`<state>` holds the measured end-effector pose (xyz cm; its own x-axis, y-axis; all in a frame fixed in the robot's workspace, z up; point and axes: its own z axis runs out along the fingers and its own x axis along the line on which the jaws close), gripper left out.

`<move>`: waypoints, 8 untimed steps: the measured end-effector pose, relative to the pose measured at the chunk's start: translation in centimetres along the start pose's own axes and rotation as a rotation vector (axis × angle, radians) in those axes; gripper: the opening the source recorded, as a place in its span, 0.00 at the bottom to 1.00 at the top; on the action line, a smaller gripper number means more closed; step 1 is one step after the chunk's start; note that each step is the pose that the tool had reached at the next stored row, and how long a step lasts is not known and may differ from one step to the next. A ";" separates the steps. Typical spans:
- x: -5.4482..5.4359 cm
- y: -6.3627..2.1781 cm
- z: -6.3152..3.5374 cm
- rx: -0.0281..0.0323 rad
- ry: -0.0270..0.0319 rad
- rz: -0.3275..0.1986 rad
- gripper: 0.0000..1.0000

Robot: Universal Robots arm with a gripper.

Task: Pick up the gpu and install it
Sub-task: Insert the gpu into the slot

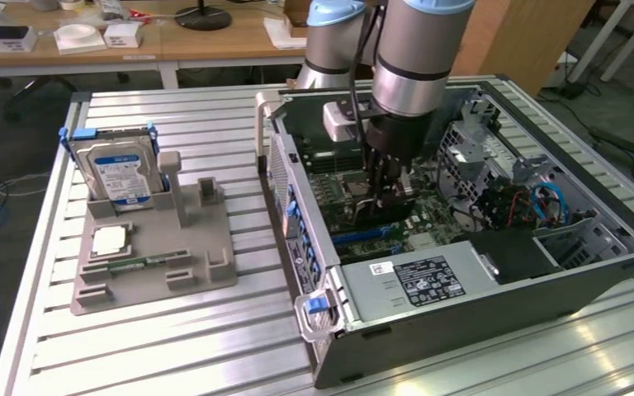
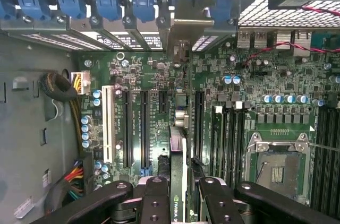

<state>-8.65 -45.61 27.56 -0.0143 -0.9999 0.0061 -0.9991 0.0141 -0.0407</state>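
Two fingers (image 2: 154,197) of the gripper (image 2: 178,189) clamp the gpu (image 2: 178,155) from either side. The card stands on edge over the motherboard (image 2: 265,86), among the black expansion slots (image 2: 143,128), its metal end bracket (image 2: 180,35) against the rear slot openings; whether it is seated cannot be told. In the exterior view the gripper (image 1: 389,194) reaches down into the open computer case (image 1: 428,330), with the power supply (image 1: 422,280) toward 6 o'clock. Well apart, toward 9 o'clock, a grey fixture (image 1: 201,272) on the slatted table (image 1: 185,355) holds a hard drive (image 1: 119,173) upright and a memory stick (image 1: 141,264).
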 end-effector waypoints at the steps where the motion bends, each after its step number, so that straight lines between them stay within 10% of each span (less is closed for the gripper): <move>1: 0.0 0.06 0.02 0.0000 -0.0001 0.000 0.26; 8: 0.0 0.28 0.12 0.0000 0.0000 0.000 0.26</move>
<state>-8.92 -45.61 27.43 -0.0143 -0.9999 0.0062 -0.9991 0.0141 -0.0406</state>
